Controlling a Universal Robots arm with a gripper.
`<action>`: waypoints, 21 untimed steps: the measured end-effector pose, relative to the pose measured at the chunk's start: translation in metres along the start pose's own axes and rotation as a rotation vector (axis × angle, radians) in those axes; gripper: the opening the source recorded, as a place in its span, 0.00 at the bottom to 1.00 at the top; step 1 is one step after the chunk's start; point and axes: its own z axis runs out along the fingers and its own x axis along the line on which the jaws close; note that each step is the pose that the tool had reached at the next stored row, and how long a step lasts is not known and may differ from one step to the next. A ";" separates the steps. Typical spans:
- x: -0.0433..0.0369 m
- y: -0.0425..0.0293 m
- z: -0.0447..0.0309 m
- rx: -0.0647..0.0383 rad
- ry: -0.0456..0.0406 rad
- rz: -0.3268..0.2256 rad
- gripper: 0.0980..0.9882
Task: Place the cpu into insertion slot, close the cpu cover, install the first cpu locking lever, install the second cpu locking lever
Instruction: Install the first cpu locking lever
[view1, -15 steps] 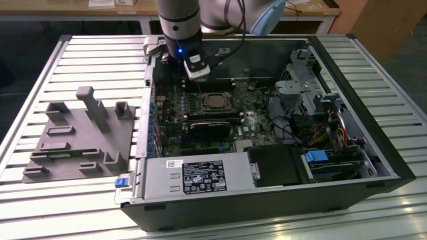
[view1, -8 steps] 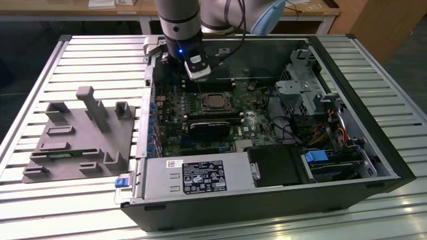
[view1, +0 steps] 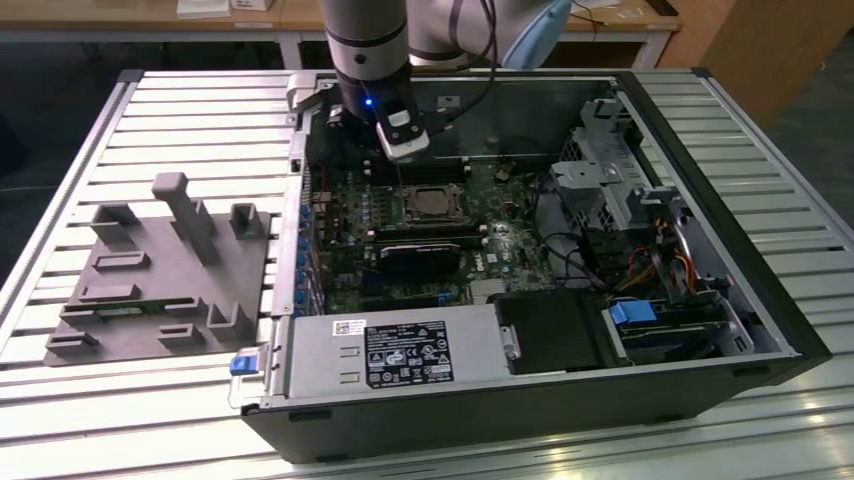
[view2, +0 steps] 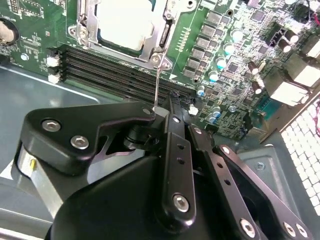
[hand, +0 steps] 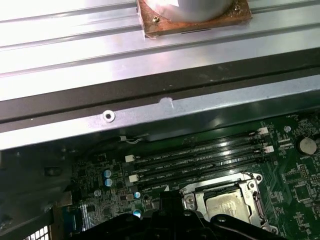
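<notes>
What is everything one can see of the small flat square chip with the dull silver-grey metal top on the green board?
The cpu is flat and square, with a dull, smooth silver-grey metal top. It lies level in the dark insertion slot on the green circuit board, beside the long black memory slots. The thin silver metal cpu cover appears lowered around it, its window leaving the top bare. Nothing else touches it.

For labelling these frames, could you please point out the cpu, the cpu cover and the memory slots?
the cpu (view2: 125, 27): second wrist view, on its silver top.
the cpu cover (view2: 89, 20): second wrist view, on the frame's side bar.
the memory slots (hand: 200, 156): first wrist view, on a middle slot.
</notes>
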 end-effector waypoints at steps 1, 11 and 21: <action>-0.0004 0.0001 0.0001 -0.001 0.0005 -0.001 0.00; -0.0205 0.0025 0.0019 -0.014 0.0038 -0.001 0.00; -0.0333 0.0046 0.0032 -0.015 0.0040 -0.001 0.00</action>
